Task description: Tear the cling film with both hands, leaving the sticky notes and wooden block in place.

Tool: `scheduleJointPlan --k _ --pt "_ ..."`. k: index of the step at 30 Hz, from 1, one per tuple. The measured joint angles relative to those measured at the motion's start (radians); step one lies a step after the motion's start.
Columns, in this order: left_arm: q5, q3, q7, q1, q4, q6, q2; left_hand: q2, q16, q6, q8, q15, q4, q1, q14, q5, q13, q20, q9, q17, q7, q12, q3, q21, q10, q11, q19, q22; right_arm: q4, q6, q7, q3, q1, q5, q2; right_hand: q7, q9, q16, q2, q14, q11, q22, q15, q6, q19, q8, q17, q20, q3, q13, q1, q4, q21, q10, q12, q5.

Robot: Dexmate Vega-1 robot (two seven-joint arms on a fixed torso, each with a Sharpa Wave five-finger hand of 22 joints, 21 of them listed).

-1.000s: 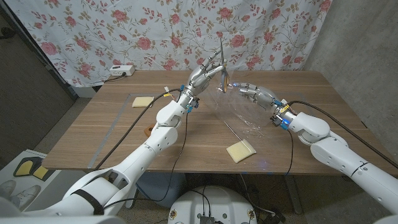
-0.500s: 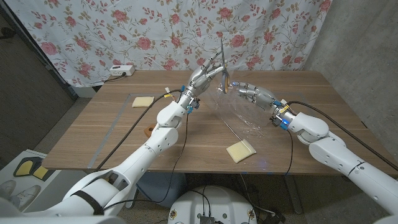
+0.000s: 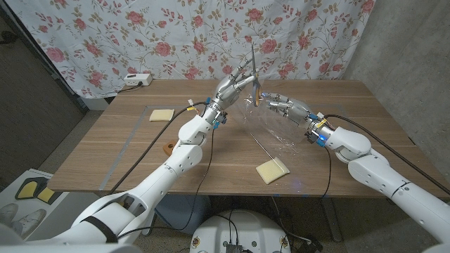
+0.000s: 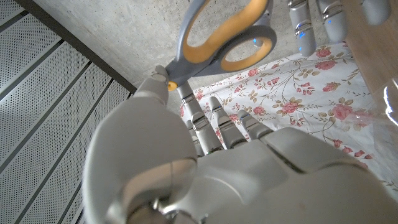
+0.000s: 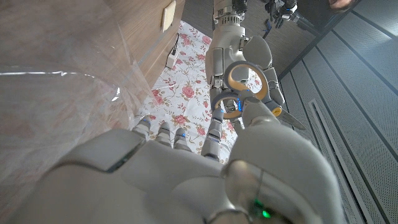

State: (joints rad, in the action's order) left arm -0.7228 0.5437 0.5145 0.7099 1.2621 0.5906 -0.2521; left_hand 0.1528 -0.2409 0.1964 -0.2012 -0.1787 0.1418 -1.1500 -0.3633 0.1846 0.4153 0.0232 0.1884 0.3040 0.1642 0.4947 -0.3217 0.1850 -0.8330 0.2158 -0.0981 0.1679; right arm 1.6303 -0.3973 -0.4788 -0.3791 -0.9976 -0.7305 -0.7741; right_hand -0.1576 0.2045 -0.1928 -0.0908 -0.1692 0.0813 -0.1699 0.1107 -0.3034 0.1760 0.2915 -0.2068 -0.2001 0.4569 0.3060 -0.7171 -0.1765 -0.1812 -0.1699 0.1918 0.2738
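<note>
My left hand [image 3: 235,86] is raised over the table's middle and grips scissors [image 3: 252,62], blades pointing up. Their grey and orange handles [image 4: 224,37] sit just past its fingertips. My right hand [image 3: 287,107] reaches in from the right, its fingertips [image 4: 323,22] almost at the handles. A clear cling film sheet [image 3: 271,130] hangs from between the hands down to the table, and runs beside the back of my right hand [image 5: 155,168] as film [image 5: 56,106]. That hand does not hold it. Yellow sticky notes lie at the left [image 3: 160,114] and front [image 3: 272,170]. A small wooden block [image 3: 167,148] sits beside my left forearm.
A white power strip [image 3: 137,80] lies at the table's back left corner. A floral curtain [image 3: 176,35] hangs behind the table [image 3: 337,98]. Cables trail along both arms.
My left hand with the scissors has shifted slightly right, and my right hand's fingertips have edged toward the scissor handles. The film and notes have stayed put.
</note>
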Motion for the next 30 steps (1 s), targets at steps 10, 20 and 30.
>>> scheduleJointPlan --k 10,20,30 --pt "0.000 0.005 0.000 0.001 0.003 -0.008 0.002 0.001 -0.007 0.000 0.000 0.000 0.000 0.002 0.000 -0.001 0.000 0.000 0.000 0.005 0.000 0.000 0.000 0.000 0.000 0.000 0.000 0.000 -0.019 -0.006 -0.051 -0.002 0.012 -0.029 0.010 -0.005 -0.005 -0.008 -0.007 -0.002 -0.005 0.000 -0.002 -0.005 0.000 0.000 0.000 0.000 0.010 -0.005 -0.015 0.002 0.000 -0.006 0.000 0.008" --pt "-0.002 0.006 0.001 0.003 0.003 -0.008 0.006 0.005 -0.007 0.000 0.000 0.000 0.000 0.005 0.000 0.001 0.000 0.000 0.000 0.005 0.000 0.000 0.000 0.000 0.000 0.000 0.000 0.000 -0.027 -0.006 -0.066 -0.002 0.013 -0.038 0.013 0.002 -0.005 -0.008 -0.007 -0.002 -0.005 0.000 -0.002 -0.013 0.000 0.000 0.000 0.000 0.017 -0.010 -0.023 0.000 0.000 -0.006 0.005 0.008" --pt "-0.014 0.005 0.011 0.003 -0.004 -0.008 0.014 0.005 -0.007 0.000 0.000 0.000 0.000 0.005 0.000 0.001 0.000 0.000 0.000 0.005 0.000 0.000 0.000 0.000 0.000 0.000 0.000 0.000 -0.031 -0.006 -0.078 -0.004 0.017 -0.039 0.014 0.002 -0.005 -0.008 -0.010 -0.002 -0.009 0.000 -0.002 -0.013 0.000 -0.007 0.000 0.000 0.018 -0.015 -0.038 -0.001 -0.004 -0.002 0.005 0.012"
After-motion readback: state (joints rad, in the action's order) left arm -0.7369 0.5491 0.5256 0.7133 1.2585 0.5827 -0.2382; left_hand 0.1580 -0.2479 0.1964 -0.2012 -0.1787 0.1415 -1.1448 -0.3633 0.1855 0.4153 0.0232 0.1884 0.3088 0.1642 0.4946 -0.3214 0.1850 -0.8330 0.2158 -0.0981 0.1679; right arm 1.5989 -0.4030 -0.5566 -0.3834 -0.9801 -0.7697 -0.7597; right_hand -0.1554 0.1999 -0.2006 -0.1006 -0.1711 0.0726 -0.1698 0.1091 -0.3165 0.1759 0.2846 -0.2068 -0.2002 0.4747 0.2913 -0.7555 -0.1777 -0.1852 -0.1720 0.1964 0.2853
